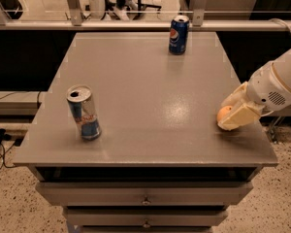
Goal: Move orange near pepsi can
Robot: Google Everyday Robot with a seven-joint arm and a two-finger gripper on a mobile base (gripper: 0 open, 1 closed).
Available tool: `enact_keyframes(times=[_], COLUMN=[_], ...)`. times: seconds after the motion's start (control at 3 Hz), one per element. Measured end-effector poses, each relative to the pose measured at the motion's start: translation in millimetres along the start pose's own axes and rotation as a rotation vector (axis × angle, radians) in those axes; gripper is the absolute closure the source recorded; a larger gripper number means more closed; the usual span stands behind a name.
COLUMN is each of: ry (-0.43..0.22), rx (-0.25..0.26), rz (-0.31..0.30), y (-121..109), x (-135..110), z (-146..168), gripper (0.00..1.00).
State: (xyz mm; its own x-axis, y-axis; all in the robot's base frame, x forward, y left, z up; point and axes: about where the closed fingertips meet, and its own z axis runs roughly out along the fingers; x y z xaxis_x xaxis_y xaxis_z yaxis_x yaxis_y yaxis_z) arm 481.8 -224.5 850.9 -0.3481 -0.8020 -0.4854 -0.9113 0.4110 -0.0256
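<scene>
Nearest the front, two drawers [145, 200] with small knobs are seen under the grey tabletop [145, 81], and a speckled floor [24, 203] is shown on both sides of the cabinet.

On the near left part of the tabletop a silver can [83, 113] with blue and red markings is set on its base, its open top visible. It is kept well apart from everything else.

At about the same depth, on the right, the orange [224, 112] is found resting on the tabletop close to the right edge and not far from the front edge. Only its left part is shown; the rest is covered by the gripper [228, 116]. The cream-coloured gripper is brought in from the right, on a white arm [276, 84] that enters over the tabletop's right edge, and is placed low at the orange, seemingly around it. Whether the orange is actually clamped, or the gripper merely set about it, cannot be told from this view.

The middle of the tabletop is lit by a soft glare.

At the far edge, a little right of centre, the pepsi can [178, 34] is stood upright with its round logo turned forward. It is well apart from the orange. Behind it a metal rail [111, 25] is run across the view.
</scene>
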Motion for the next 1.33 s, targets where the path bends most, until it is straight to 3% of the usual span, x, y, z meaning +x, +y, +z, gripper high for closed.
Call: enact_keyframes(times=[0.33, 0.67, 1.33], ry=[-0.022, -0.155, -0.16], rx=[-0.003, 0.049, 0.064], rz=[-0.01, -0.067, -0.069], y=[-1.4, -20.1, -21.7], x=[-5.4, -48.8, -52.6], z=[-3.8, -42.7, -39.4], gripper=[0.96, 1.0, 1.0])
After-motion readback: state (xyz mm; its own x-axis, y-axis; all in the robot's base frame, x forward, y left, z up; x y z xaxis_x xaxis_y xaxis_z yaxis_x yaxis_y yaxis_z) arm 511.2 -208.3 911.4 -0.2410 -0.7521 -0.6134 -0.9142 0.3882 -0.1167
